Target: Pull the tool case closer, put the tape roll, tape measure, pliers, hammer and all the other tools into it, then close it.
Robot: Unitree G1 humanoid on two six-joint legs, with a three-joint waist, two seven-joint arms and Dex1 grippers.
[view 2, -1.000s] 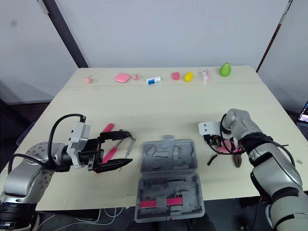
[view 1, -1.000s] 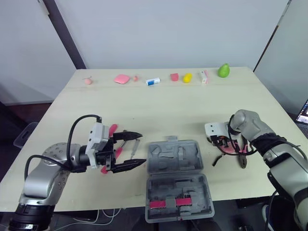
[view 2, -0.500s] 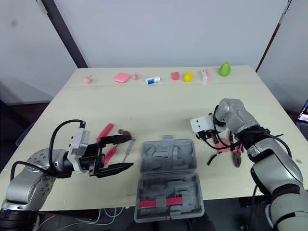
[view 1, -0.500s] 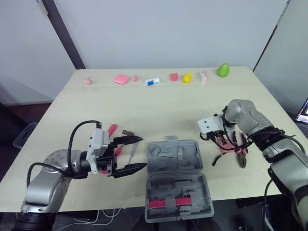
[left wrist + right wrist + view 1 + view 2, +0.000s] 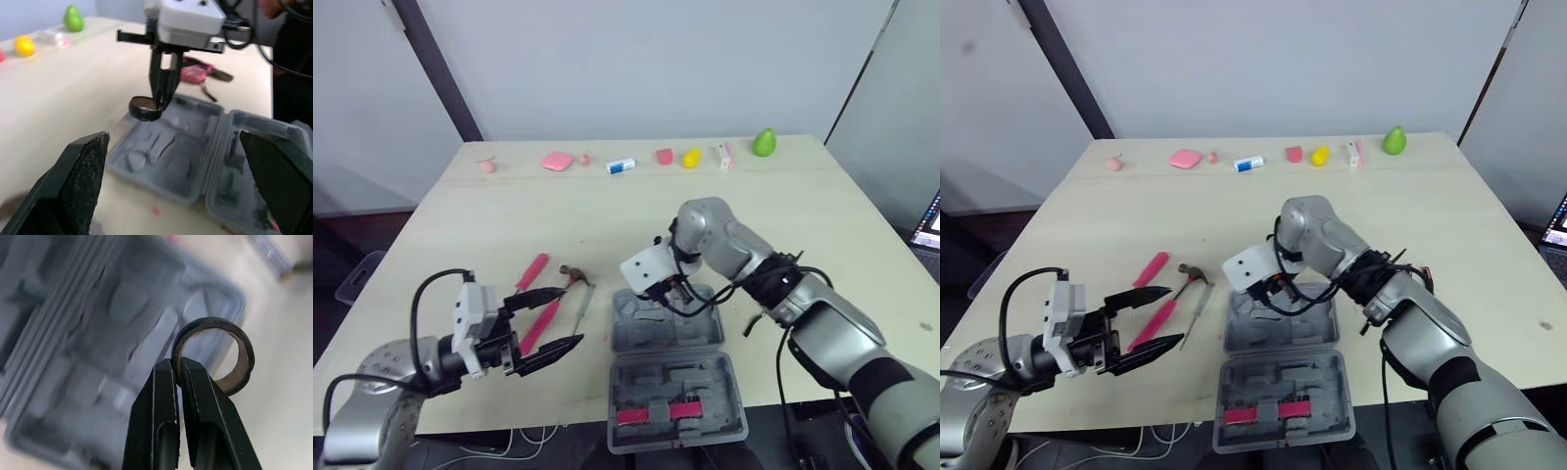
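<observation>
– Pale tabletop (image 5: 607,215) vs. grey wall, small bits (image 5: 690,157) lined along the far edge. Your tool case (image 5: 695,333) lies open flat at the near edge. Where's the tape roll (image 5: 211,323)?
– W/ your right pincer (image 5: 175,363): narrow, biting the roll's rim so the ring hangs off the tips. It's over the case's far half, near the left corner, part above bare tabletop. Not in a pocket yet.
– Why by the rim?
– Prob. b/c that thin wall is all the slim fingers can clamp. It also leaves you a view of the moulded pockets underneath. Case open flat = no lid to lift before the drop.
– Left side?
– Your left pincer (image 5: 570,315) is wide, holding nothing, low over the tabletop just beside the hammer (image 5: 573,272), tips toward the case. Reads as staged for the next pick while the right arm works. A pink-handled tool (image 5: 533,269) and a thin grey tool (image 5: 583,302) lie near the hammer. More pink tools (image 5: 193,72), pliers likely among them, sit beyond the case on the right.
– Risk?
– Let go now and the roll could tip off the case's edge onto the tabletop. Bring it further in over a pocket first, IMO.
</observation>
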